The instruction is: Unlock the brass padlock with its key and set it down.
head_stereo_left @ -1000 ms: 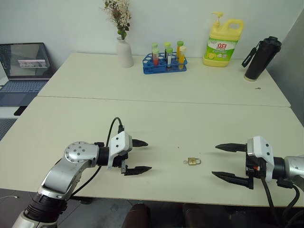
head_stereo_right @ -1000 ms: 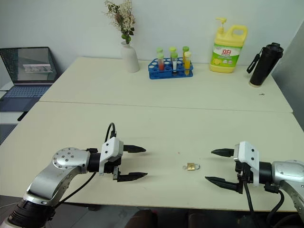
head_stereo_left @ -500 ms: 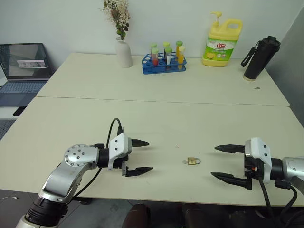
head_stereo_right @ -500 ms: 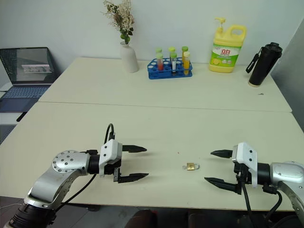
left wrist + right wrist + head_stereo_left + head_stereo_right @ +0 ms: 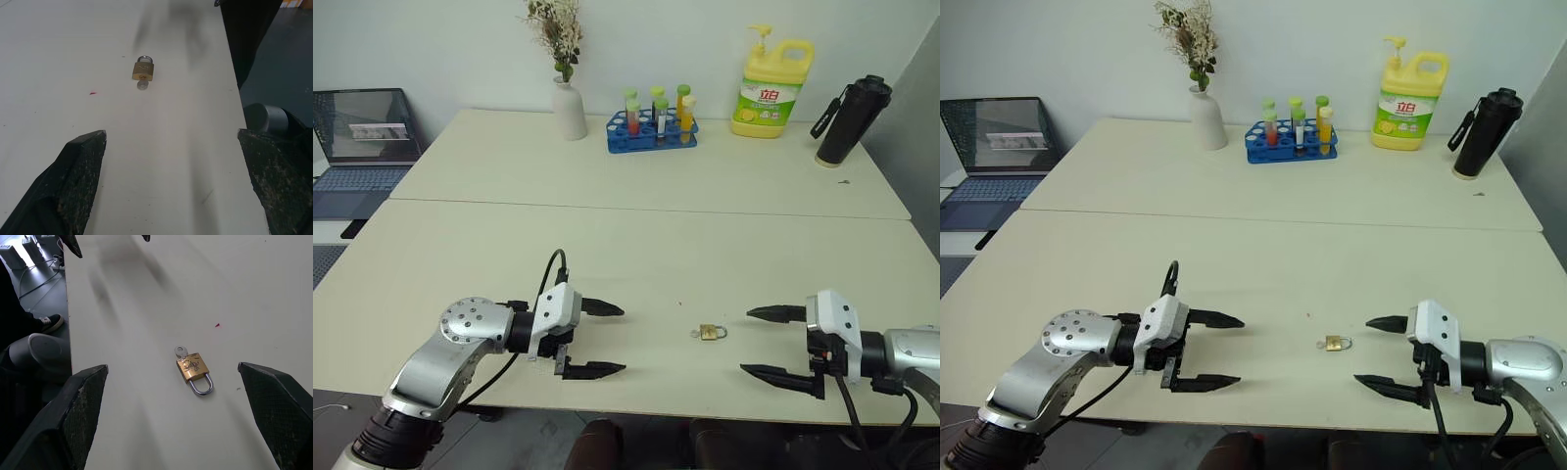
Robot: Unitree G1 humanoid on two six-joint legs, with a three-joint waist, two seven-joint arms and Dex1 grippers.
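The brass padlock (image 5: 710, 333) lies flat on the cream table (image 5: 607, 245) near its front edge, its silvery shackle seated in the body. The key (image 5: 181, 351) shows as a small round silvery head at the end of the body (image 5: 193, 368) opposite the shackle. My left gripper (image 5: 623, 340) hovers to the padlock's left, open and empty, pointing toward it. On the other side my right gripper (image 5: 746, 342) faces it, also open with nothing between its fingers. The padlock (image 5: 143, 70) lies some way ahead of the left fingers, apart from both grippers.
At the back of the table stand a white vase with dried flowers (image 5: 570, 108), a blue rack of test tubes (image 5: 652, 132), a yellow detergent bottle (image 5: 769, 88) and a black flask (image 5: 847, 122). A laptop (image 5: 362, 137) sits far left. The table's front edge runs just below both grippers.
My left gripper has turned slightly at the wrist. The padlock and key lie where they were, and both grippers stay open.
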